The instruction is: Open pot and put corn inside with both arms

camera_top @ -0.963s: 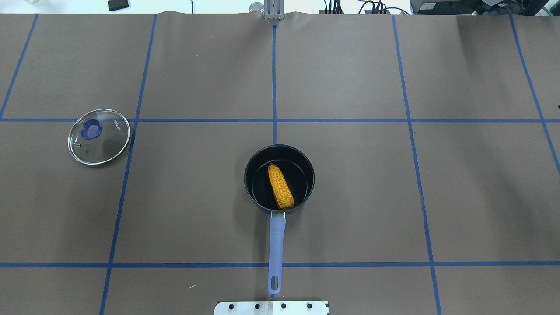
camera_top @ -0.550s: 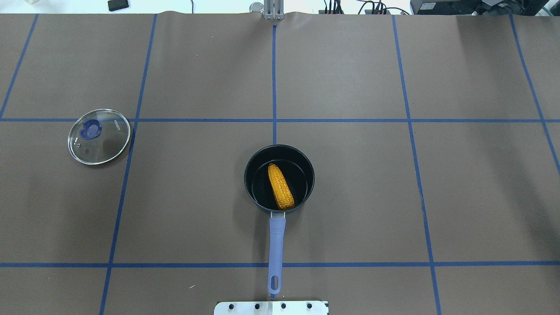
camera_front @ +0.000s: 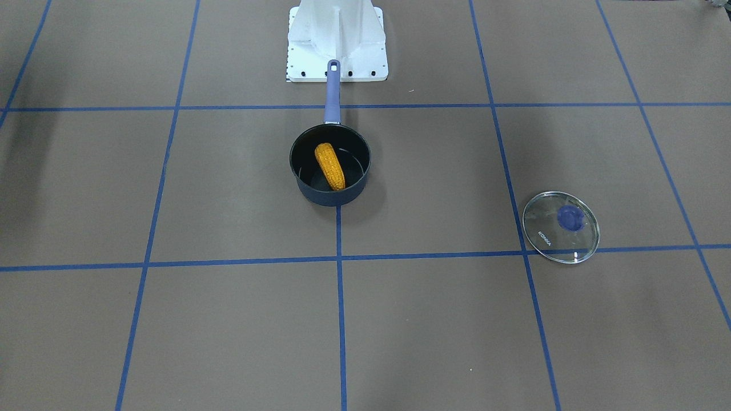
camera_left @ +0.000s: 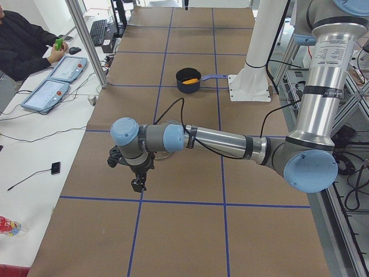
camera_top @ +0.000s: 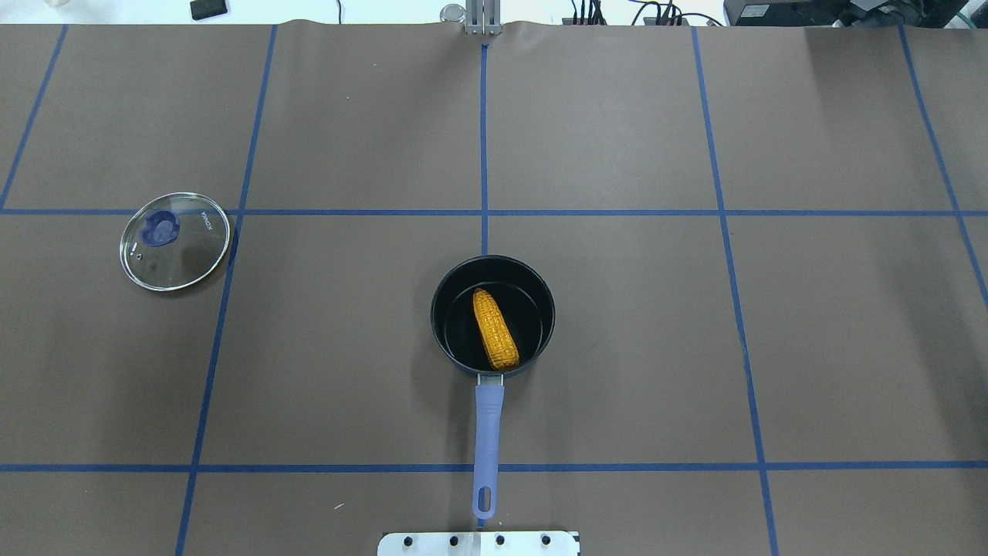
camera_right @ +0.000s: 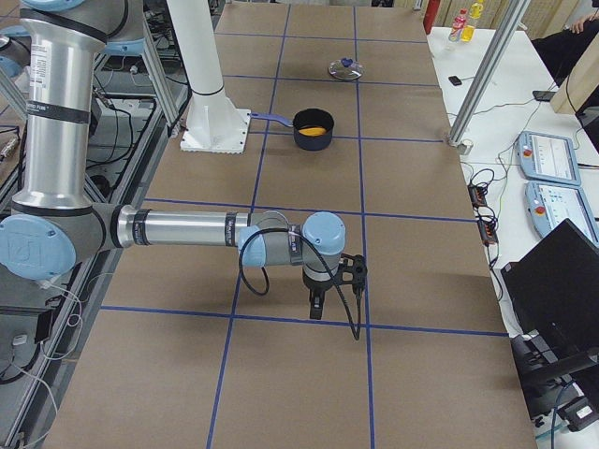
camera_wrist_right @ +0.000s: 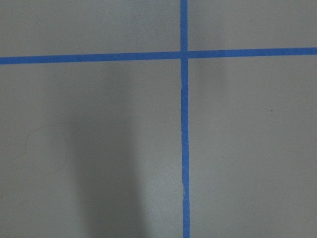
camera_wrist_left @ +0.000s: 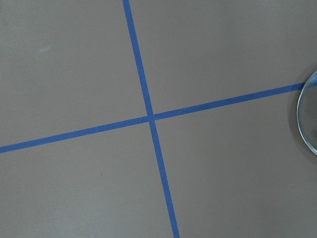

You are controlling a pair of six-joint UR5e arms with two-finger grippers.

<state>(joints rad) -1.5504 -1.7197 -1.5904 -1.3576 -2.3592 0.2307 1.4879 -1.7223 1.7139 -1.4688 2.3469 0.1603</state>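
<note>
The dark navy pot (camera_top: 441,320) stands open at the table's middle, its purple-blue handle (camera_top: 489,425) pointing toward the robot base. The yellow corn (camera_top: 495,330) lies inside it, also in the front view (camera_front: 330,165) within the pot (camera_front: 331,197). Both grippers are far from the pot and show only in the side views. The left gripper (camera_left: 137,184) hangs well above the table near the lid. The right gripper (camera_right: 315,307) hangs over bare table. Both are open.
The round glass lid (camera_top: 175,241) with its blue knob lies flat on the table's left side, on the right in the front view (camera_front: 561,226); its edge shows in the left wrist view (camera_wrist_left: 309,119). The white robot base (camera_front: 337,34) stands behind the pot handle. Blue tape lines cross the brown table.
A tiny dark speck at the right edge of the overhead view is gone. The pot, the corn and the lid have not moved.
</note>
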